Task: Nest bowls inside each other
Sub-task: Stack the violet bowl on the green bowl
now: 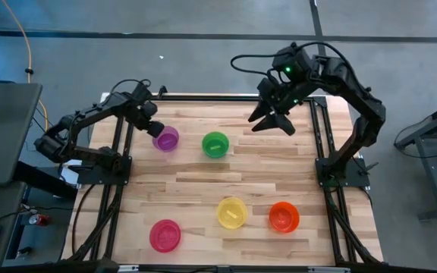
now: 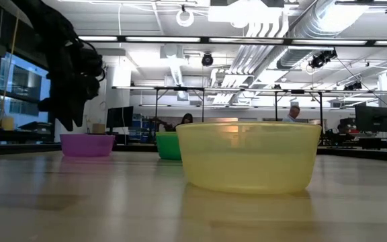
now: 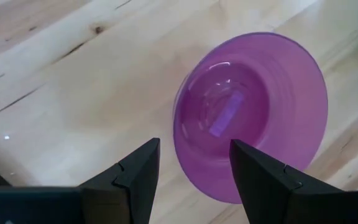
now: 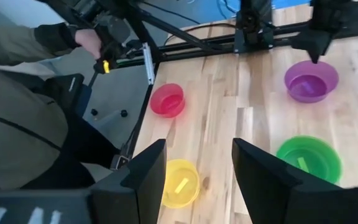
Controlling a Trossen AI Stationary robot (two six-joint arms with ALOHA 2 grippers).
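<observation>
Left claw hanging just over the purple bowl, fingers apart, nothing held. Near rim of the bowl right under the gap between the fingers. Green bowl next, a little past the purple one. Right claw high up beyond the green bowl, fingers apart too, empty.

Yellow bowl, orange bowl and pink bowl well apart from both claws, at the other end of the table. Only 5 bowls seen; no blue one. None nested yet.

Probably light, thin plastic, stiff but smooth, so likely to slip or tip. Best hold: pinch the rim wall, 1 finger inside, 1 outside.

Left wrist view: a small label inside the purple bowl, not clear from above. Low view: how tall the bowl walls are. Right wrist view: a person's sleeve beside the table, missing from the high view.
</observation>
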